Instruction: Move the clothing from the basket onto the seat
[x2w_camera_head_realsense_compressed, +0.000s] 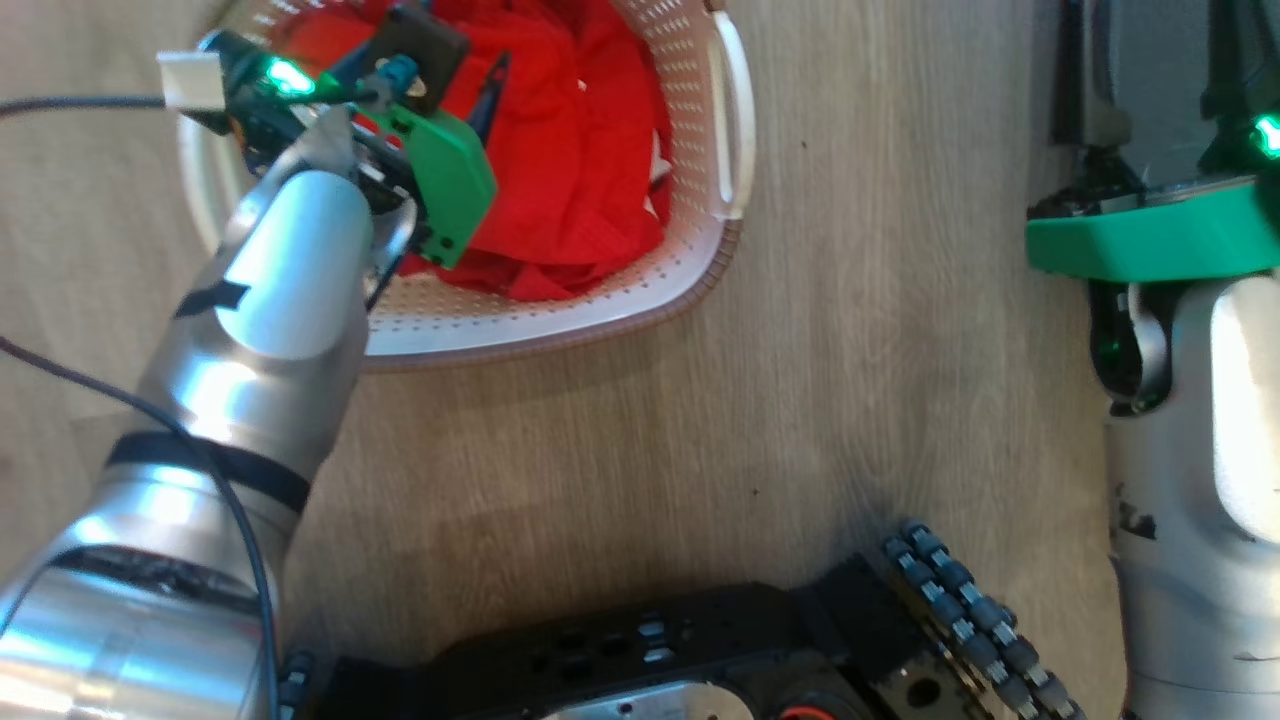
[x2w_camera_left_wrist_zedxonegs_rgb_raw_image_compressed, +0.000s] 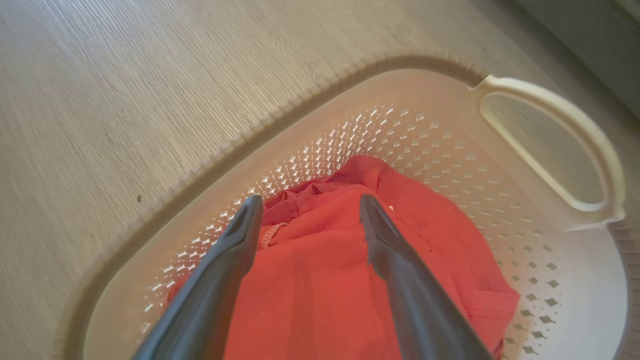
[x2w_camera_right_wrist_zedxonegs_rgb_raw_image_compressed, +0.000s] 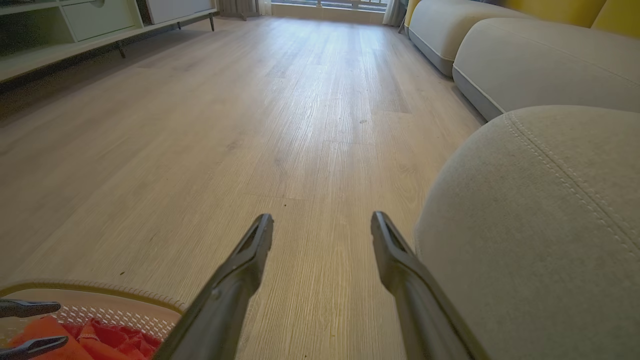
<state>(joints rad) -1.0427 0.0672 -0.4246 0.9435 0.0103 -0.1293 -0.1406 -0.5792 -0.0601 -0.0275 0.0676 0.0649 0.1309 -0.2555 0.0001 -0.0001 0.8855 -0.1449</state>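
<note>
In the pickup step, the left gripper (x2w_camera_left_wrist_zedxonegs_rgb_raw_image_compressed: 308, 200) hangs spread over the clothing (x2w_camera_left_wrist_zedxonegs_rgb_raw_image_compressed: 320, 285) in the basket (x2w_camera_left_wrist_zedxonegs_rgb_raw_image_compressed: 380, 125); next it likely must lower and clench a fold before lifting.

The basket (x2w_camera_head_realsense_compressed: 560, 335) was seen steeply from above in the head view, closely in the left wrist view, and at a corner of the low, room-facing right wrist view.

Silver forearms (x2w_camera_head_realsense_compressed: 280, 280), black bands (x2w_camera_head_realsense_compressed: 210, 470), green wrist housings (x2w_camera_head_realsense_compressed: 450, 180), green lights (x2w_camera_head_realsense_compressed: 285, 75); black cables (x2w_camera_head_realsense_compressed: 80, 102), dark base (x2w_camera_head_realsense_compressed: 600, 640)
</note>
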